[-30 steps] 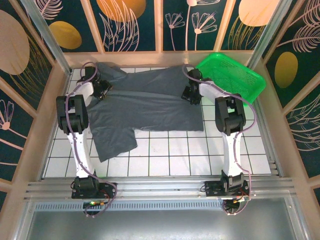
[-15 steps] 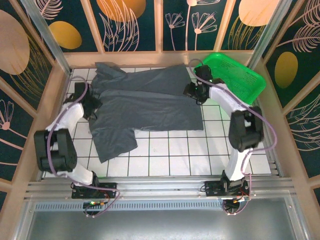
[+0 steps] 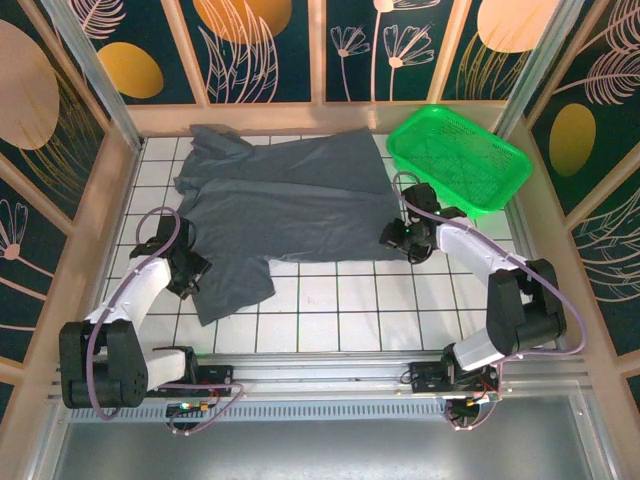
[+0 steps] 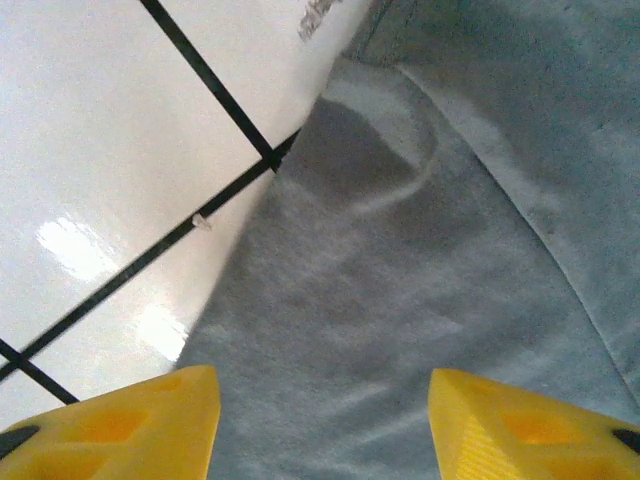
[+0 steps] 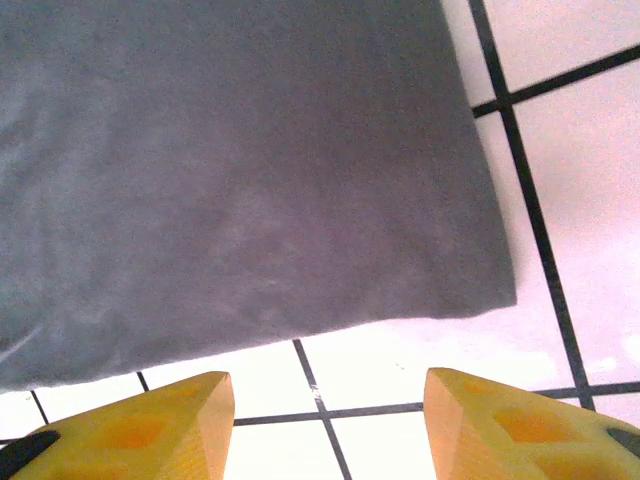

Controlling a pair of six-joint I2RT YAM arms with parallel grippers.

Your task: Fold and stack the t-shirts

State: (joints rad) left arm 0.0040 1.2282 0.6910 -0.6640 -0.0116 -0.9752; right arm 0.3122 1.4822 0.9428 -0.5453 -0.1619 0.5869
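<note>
One dark slate-grey t-shirt point(image 3: 290, 205) lies spread flat on the white tiled table, its hem toward the right and a sleeve point(image 3: 235, 290) reaching toward the near left. My left gripper point(image 3: 194, 269) sits low at that sleeve's left edge. In the left wrist view the left gripper point(image 4: 325, 430) is open, with grey cloth point(image 4: 420, 250) under the gap and nothing pinched. My right gripper point(image 3: 392, 237) is at the shirt's near right corner. In the right wrist view the right gripper point(image 5: 328, 430) is open over bare tile, just short of the shirt corner point(image 5: 470, 270).
A green mesh basket point(image 3: 462, 160) stands tilted at the back right, just beyond the shirt's hem. Wooden frame walls close the table at the left, back and right. Bare tiles point(image 3: 340, 300) run along the near side.
Both arms have swung from the shirt's far part toward the near side, left to the sleeve edge, right to the near right corner. The shirt's back edge still lies about where it was.
</note>
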